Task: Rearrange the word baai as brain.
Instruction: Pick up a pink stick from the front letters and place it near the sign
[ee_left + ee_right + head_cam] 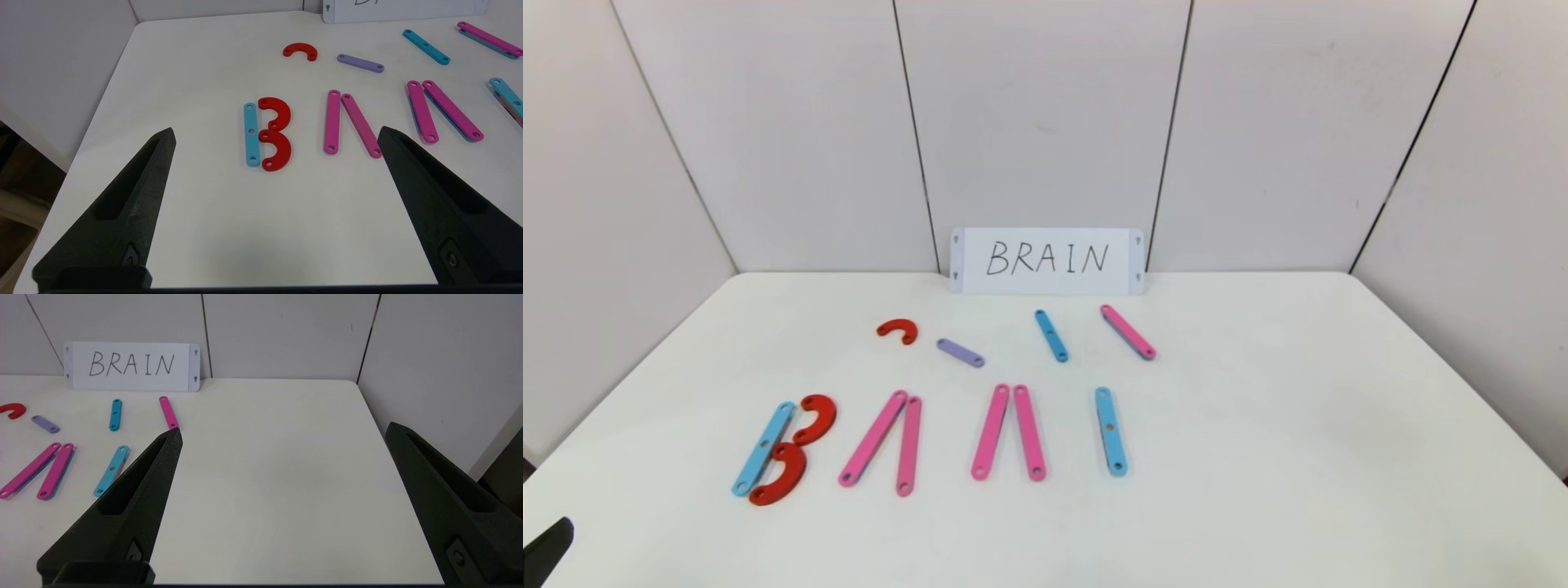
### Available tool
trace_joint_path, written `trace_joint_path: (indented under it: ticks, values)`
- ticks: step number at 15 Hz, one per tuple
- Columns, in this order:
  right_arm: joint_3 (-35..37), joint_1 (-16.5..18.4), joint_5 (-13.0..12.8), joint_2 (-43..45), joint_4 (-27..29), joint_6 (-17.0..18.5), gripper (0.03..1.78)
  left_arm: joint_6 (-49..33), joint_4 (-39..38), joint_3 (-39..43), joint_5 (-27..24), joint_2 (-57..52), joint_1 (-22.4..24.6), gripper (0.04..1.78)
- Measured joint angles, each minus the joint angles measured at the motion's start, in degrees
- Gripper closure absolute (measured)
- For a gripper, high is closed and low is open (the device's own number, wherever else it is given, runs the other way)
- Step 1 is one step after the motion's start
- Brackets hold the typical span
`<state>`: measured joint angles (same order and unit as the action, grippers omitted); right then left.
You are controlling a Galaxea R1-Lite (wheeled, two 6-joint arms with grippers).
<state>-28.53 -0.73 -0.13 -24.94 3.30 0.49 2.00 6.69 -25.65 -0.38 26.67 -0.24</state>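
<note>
Front row on the surface (1258,457): letter B (780,449) of a blue strip and two red curves, two pink inverted-V pairs (882,445) (1009,433), one blue strip (1111,431). Behind lie a spare red curve (898,331), purple strip (960,353), blue strip (1051,336) and pink strip (1127,331).

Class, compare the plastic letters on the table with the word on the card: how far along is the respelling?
Done: only the B stands, then two pink pairs and a blue I. In hand: nothing; the left gripper and right gripper are open, holding nothing. Left: an R after the B and an N at the end, perhaps from the spare curve and strips near the card.
</note>
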Motion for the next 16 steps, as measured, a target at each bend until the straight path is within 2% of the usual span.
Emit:
trace_joint_path:
  ticks: [4, 9, 11, 13, 16]
  values:
    - [-9.6, -0.4, 0.8, -14.1, 2.9, 0.0, 0.07, 0.1, 2.6, -8.3, -1.0, 11.1, 0.0, 0.09]
    - [-23.2, -0.5, 5.0, -27.6, 12.0, 0.0, 0.07, 0.1, 11.1, -21.4, -2.5, 24.8, 0.0, 0.09]
    - [-27.5, -0.9, 5.6, -32.4, 15.1, 0.0, 0.07, 0.1, 15.0, -26.4, -2.8, 30.1, 0.0, 0.09]
    - [-30.5, -2.7, 5.7, -37.0, 15.8, -0.1, 0.07, 0.5, 18.2, -30.3, -3.3, 34.8, 0.1, 0.09]
    - [-33.2, -7.1, 5.4, -42.7, 16.0, -0.1, 0.07, 0.7, 22.4, -35.2, -3.5, 40.2, 0.2, 0.09]
